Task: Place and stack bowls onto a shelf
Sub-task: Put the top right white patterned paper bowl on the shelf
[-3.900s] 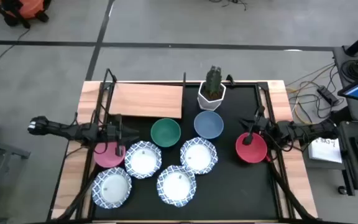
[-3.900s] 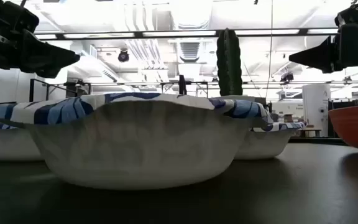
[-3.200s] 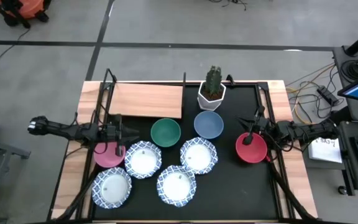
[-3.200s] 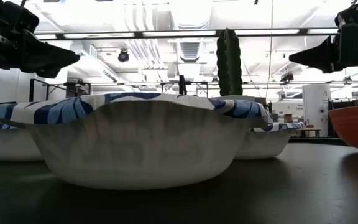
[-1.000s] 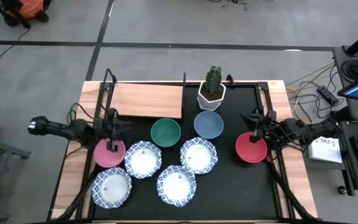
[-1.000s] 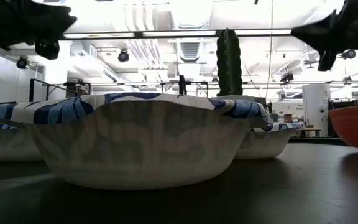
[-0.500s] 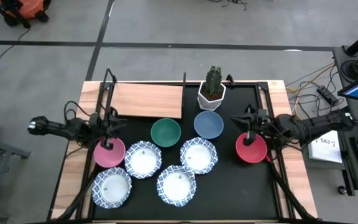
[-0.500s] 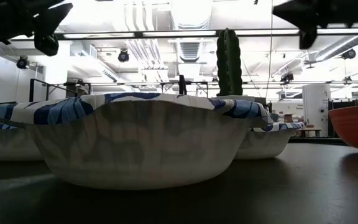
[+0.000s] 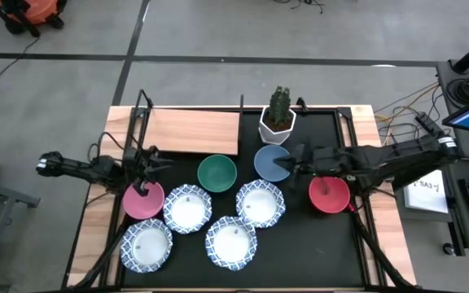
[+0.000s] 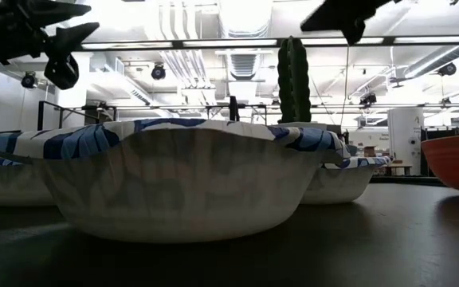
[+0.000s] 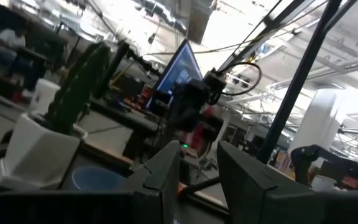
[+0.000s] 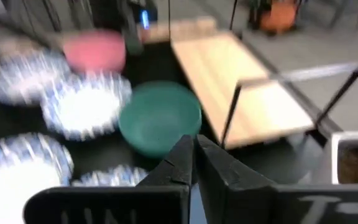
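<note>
nothing is stacked yet: the shelf [image 9: 191,130], upper left of the high view, is bare, and all 8 bowls sit on the black table [image 9: 300,244] below it. my right gripper [image 9: 293,162] hangs over the blue bowl [image 9: 272,163] at centre, fingers nearly together, holding nothing. my left gripper [image 9: 147,163] hovers above the pink bowl [image 9: 143,200] at left, fingers slightly apart, also holding nothing. every bowl is left to place.

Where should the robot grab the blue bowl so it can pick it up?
Probably by its rim. The blue bowl sits upright and open, so one finger could go inside the wall and one outside. The right gripper is over its right edge, which looks freest: the cactus pot stands just behind, a white patterned bowl just in front.
</note>
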Tool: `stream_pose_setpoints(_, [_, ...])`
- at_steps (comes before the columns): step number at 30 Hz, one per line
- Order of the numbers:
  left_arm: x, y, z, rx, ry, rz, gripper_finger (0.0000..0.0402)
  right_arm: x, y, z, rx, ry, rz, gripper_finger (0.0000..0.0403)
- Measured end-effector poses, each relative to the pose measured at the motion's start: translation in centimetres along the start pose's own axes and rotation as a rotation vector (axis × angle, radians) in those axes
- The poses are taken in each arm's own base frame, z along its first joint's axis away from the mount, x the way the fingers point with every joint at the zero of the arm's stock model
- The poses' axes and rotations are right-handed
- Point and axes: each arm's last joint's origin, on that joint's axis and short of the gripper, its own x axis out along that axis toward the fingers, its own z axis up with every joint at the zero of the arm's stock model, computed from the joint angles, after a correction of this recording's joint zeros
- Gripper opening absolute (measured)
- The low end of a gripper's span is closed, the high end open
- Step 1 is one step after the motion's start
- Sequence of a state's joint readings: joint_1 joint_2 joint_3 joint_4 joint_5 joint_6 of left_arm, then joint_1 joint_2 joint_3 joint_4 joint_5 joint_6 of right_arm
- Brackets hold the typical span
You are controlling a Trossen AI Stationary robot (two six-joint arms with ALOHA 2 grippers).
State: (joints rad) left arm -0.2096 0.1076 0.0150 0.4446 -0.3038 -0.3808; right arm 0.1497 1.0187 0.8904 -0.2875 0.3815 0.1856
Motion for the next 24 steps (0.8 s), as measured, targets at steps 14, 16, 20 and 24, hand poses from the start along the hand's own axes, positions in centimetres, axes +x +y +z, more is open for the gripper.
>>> stream_pose_setpoints(14, [-0.2,-0.6,1.5,0.039,-0.157,-0.054,0.0092,4.6,2.6,2.8,-0.251,0.457,0.006,0.0009])
stream_pose_setpoints(16, [-0.2,-0.7,1.9,0.063,-0.193,-0.062,0.0092,5.6,3.1,2.4,-0.287,0.493,0.06,0.0009])
stream_pose_setpoints(20, [-0.4,-0.8,2.4,0.111,-0.252,-0.071,0.0092,7.7,4.0,1.5,-0.334,0.526,0.14,0.0009])
stream_pose_setpoints(24, [-0.7,-1.1,3.4,0.149,-0.351,-0.085,0.0092,9.6,4.6,0.4,-0.39,0.557,0.159,0.0009])
